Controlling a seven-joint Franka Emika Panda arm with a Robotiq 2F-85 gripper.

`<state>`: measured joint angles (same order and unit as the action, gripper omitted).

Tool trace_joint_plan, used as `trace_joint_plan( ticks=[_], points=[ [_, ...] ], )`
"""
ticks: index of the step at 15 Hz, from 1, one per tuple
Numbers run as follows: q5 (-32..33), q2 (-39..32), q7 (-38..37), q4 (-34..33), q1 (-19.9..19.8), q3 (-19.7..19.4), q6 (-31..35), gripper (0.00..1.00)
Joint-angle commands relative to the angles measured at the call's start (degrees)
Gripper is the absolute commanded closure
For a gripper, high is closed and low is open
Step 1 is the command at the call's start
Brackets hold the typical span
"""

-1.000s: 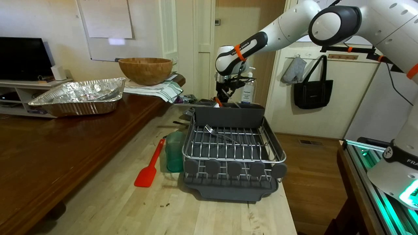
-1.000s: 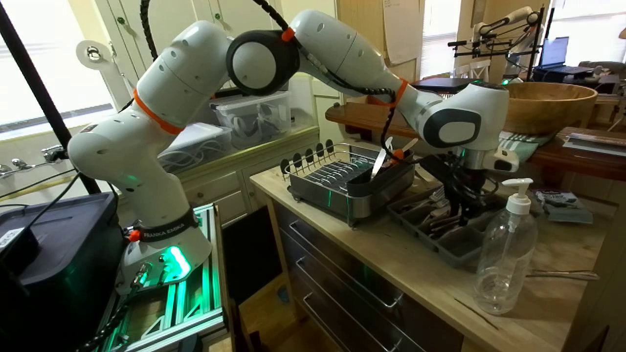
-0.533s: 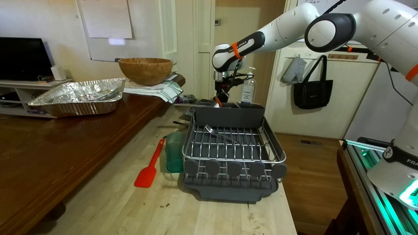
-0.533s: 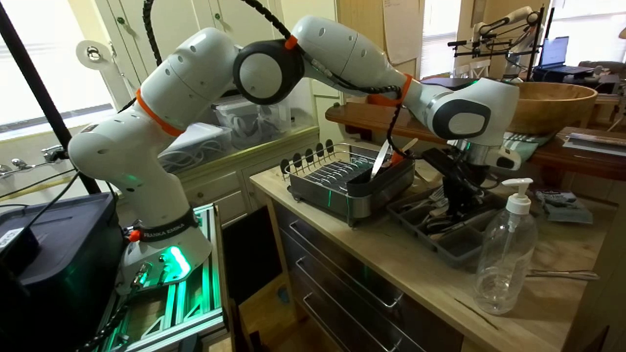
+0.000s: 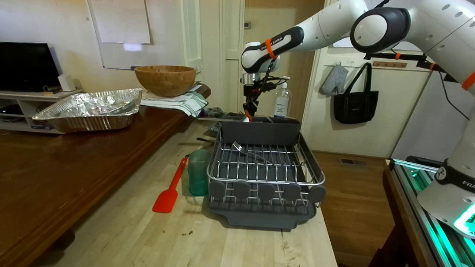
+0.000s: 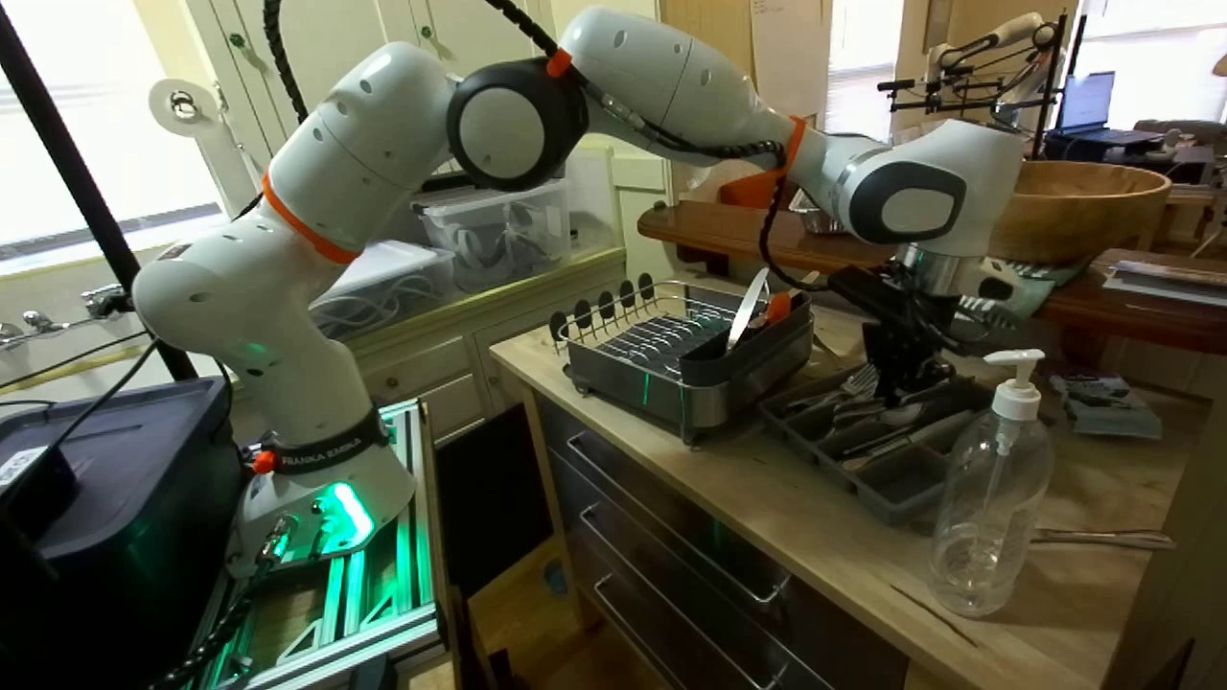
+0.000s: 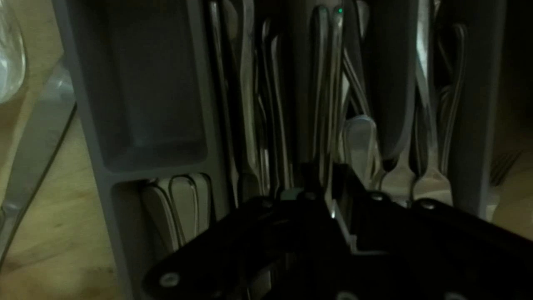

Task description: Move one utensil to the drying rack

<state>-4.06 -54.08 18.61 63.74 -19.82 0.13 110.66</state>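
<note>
The drying rack is a dark grey wire rack on a tray base, seen in both exterior views [image 5: 259, 218] [image 6: 637, 388]. My gripper [image 6: 898, 388] is over the grey cutlery tray [image 6: 887, 498], beyond the rack; it also shows in an exterior view [image 5: 250, 110]. In the wrist view, the gripper [image 7: 326, 176] has its fingertips close together round a slim metal utensil [image 7: 336, 83]. A second slim handle [image 7: 320, 83] lies right beside it; I cannot tell whether it is held too. The utensil's lower end is hidden by the dark fingers.
A knife [image 6: 751, 305] and a red-orange utensil [image 6: 778, 308] stand in the rack's caddy. A fork [image 5: 246, 151] lies on the wires. A green cup [image 5: 198, 172] and red spatula [image 5: 169, 194] lie beside the rack. A soap bottle [image 6: 992, 517] stands close to the cutlery tray.
My gripper has risen a little from the cutlery tray, after a small shift away from the robot base. More of the cutlery beneath it shows now. The rack has not moved.
</note>
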Motion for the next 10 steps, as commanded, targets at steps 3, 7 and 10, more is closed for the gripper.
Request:
trace_joint_plan(
  ticks=[3,7,10],
  points=[
    [-1.91,7.04,6.99,6.28,-2.07,3.44,-0.74,0.96],
    [-2.74,11.33,11.50,11.02,-2.36,2.83,-0.66,0.96],
    [-3.97,15.37,16.39,15.84,-3.54,3.21,0.44,0.96]
  ],
)
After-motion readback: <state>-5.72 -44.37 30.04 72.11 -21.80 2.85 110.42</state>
